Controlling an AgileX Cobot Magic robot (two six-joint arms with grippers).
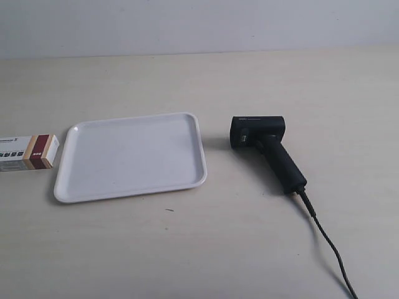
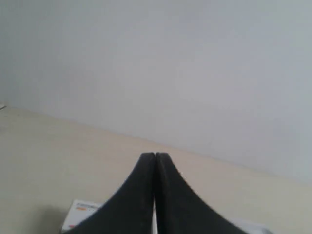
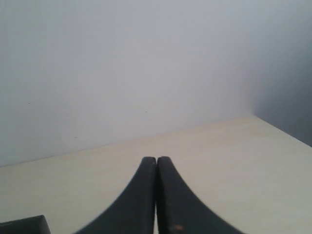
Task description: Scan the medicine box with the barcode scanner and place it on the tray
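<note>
**Both grippers closed, nothing held**

Left gripper [image 2: 155,157]: black fingers pressed together tip to tip, empty, raised over the pale wood-look tabletop [image 2: 44,156] and aimed toward the white wall. Right gripper [image 3: 156,160]: same, jaws together, no load, w/ a black corner just visible below it.

Exterior view: no arms in shot. Small white cardboard medicine box [image 1: 28,152] lies flat at the view's left edge, partly cut off, long axis running left-right, dark red/tan end toward and just beside the flat white plastic tray [image 1: 187,171]. Black pistol-shaped barcode scanner [image 1: 265,149] lies near the tray's other side, apart from it; boxy head toward the tray, handle angling down-right, thin cable [image 1: 330,246] trailing off the bottom edge.
</note>
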